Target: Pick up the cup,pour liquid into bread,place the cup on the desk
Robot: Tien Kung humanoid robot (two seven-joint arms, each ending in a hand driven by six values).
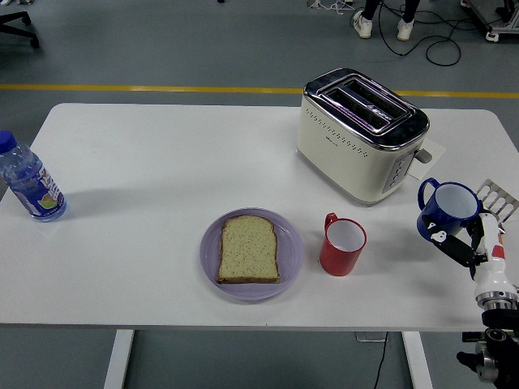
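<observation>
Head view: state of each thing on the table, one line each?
blue cup: upright, held by the right hand, interior looks white, contents not visible
red cup: upright on the table, untouched, looks empty
bread slice: flat on the purple plate
toaster: upright, slots empty
water bottle: upright, capped, at the left edge

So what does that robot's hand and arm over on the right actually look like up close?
The right hand is mostly black with jointed, mechanical-looking fingers and a small white mark on one knuckle. Behind it the wrist is a white sleeve-like section with a little red marking, then a metal ring, then a black arm section with bolts. The left arm isn't visible.
</observation>
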